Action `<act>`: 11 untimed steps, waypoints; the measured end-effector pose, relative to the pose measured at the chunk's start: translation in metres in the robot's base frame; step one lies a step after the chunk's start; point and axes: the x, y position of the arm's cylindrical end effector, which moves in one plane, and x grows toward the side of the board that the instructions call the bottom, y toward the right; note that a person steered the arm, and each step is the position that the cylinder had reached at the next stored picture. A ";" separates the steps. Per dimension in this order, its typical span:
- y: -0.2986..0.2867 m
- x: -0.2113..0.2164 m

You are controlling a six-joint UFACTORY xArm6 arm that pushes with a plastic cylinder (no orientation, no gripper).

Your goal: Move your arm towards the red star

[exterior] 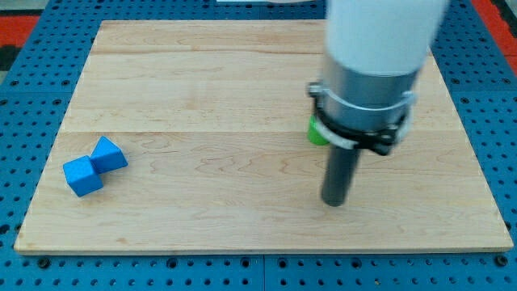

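Oddly, no red star shows anywhere; perhaps the arm hides it. No pincer exists, only my tip resting on the surface. Up beside it peeks a green block; far left lie blue blocks. Searching comes next, I reckon.

White cylindrical arm housing, grey collar, black clamp ring, dark rod, my tip.

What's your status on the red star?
My tip down on board, right of centre. Red star not visible. Green block partly hidden behind arm. Blue blocks far left.
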 end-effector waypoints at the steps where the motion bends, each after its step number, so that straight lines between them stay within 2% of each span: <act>1: 0.043 0.000; 3: 0.065 -0.014; 5: 0.050 -0.092; 6: 0.053 -0.116; 7: 0.066 -0.154; 8: 0.114 -0.169; 9: 0.082 -0.222; 10: 0.051 -0.249; 11: -0.015 -0.246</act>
